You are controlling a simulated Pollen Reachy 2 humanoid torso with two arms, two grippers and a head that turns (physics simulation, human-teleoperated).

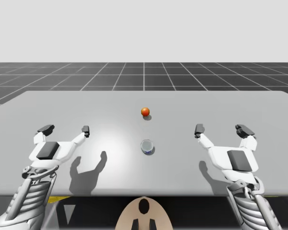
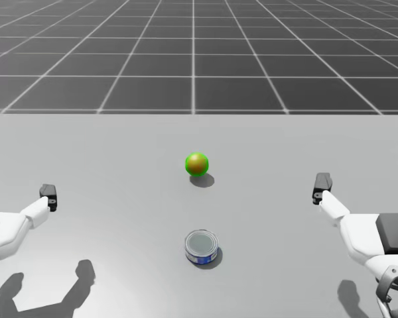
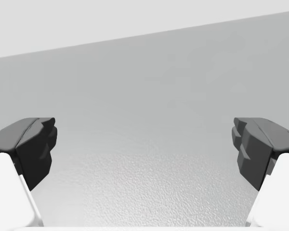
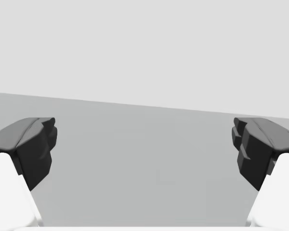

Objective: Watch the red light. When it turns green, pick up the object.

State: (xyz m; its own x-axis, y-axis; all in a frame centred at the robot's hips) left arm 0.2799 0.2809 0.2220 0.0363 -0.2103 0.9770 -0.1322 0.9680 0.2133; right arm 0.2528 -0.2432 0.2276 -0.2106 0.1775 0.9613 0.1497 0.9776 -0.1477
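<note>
Closest in, the dark fingertips [image 3: 33, 149] of my left pincer [image 3: 144, 151] stand spread wide and grip nothing. Between them lies only bare, pale grey counter [image 3: 149, 197], which runs on toward 12 o'clock to its far edge. My right pincer [image 4: 144, 151] is the same: spread just as far, nothing held, with open counter ahead up to a straight edge line.

From the high view, the small round tin with a silver top and a blue band [image 1: 147, 146] stands upright near the counter's middle. My left pincer sits at its 9 o'clock and my right pincer at its 3 o'clock. Each is well apart from it, with unbroken bare surface in both gaps. The little ball-shaped light [image 1: 145, 111] rests at the tin's 12 o'clock, near but not touching. It looks orange-red from the high view, whereas the head view gives it a green rim around an amber core.

The tin is well clear of every edge. The far edge lies beyond the light at 12 o'clock, and past it spreads a dark gridded floor [image 1: 144, 76]. The near edge runs at 6 o'clock, by my arms. Both pincers' shadows [image 1: 89, 167] fall on the counter toward 6 o'clock.
</note>
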